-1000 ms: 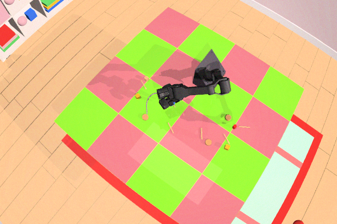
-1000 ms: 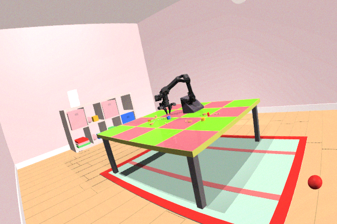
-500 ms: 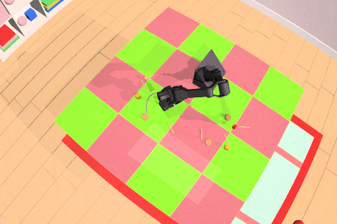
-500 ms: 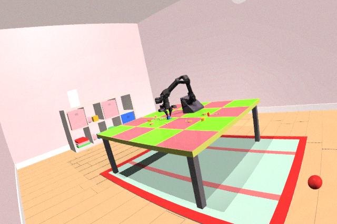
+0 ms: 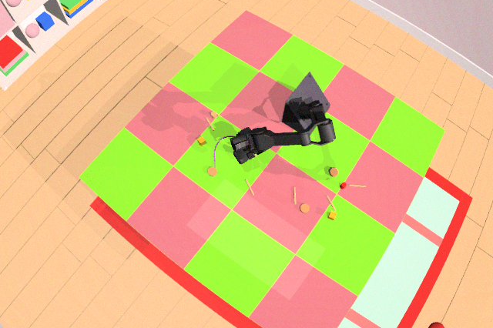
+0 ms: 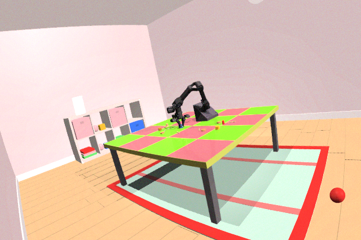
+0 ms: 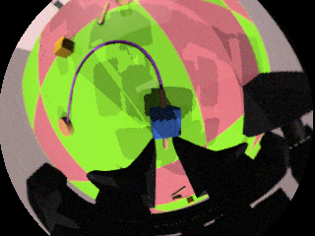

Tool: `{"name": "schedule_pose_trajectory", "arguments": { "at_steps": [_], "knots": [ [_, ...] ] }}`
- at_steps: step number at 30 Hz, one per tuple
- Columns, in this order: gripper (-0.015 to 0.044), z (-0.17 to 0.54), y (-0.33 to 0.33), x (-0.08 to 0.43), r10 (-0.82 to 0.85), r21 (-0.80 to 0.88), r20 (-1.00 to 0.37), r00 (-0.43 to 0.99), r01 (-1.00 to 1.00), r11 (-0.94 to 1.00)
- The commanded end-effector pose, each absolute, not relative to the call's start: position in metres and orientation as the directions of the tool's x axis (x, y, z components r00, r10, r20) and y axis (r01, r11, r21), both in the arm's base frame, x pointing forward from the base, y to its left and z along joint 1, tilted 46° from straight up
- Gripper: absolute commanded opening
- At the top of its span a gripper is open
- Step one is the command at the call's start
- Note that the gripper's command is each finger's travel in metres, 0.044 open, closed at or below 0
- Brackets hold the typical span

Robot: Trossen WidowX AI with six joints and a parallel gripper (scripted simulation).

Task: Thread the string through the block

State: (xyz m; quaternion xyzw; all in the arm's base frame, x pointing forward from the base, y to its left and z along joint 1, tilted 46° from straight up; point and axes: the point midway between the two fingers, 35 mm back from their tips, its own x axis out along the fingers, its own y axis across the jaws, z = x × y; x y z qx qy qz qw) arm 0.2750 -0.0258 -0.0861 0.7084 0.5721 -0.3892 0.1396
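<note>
A blue block (image 7: 166, 124) (image 6: 181, 127) stands on the table just beyond my fingertips. The thin wooden stick (image 7: 165, 144) runs through its hole: a short tan end shows on the near side, a dark part on the far side. The purple string (image 7: 118, 42) (image 5: 215, 153) arcs from that far part to the round wooden button (image 7: 65, 126) (image 5: 212, 171) on the table. My gripper (image 7: 163, 139) is partly open, low over the table, its fingertips on either side of the stick's near end, close to the block. Whether they touch the block cannot be told. In the top view the arm hides the block.
A yellow cube (image 5: 201, 141) (image 7: 64, 47) and a loose stick (image 5: 209, 123) (image 7: 103, 13) lie beyond the string. Another stick (image 5: 249, 187) lies near the gripper. Farther off are several sticks, wooden discs (image 5: 304, 208) (image 5: 333, 172), a red piece (image 5: 343, 185) and a second yellow cube (image 5: 332, 215).
</note>
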Motion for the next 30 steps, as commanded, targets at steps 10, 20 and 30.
{"name": "schedule_pose_trajectory", "arguments": {
  "at_steps": [10,20,30],
  "knots": [
    [0.0000,-0.0864,-0.0256,0.2747,0.702,-0.249,-0.711,0.042,0.919,-0.306],
    [0.0000,-0.0869,-0.0226,0.2748,0.652,-0.244,-0.758,0.011,0.922,-0.300],
    [0.0000,-0.0841,-0.0197,0.2763,0.653,-0.245,-0.757,0.011,0.922,-0.300]
  ]
}}
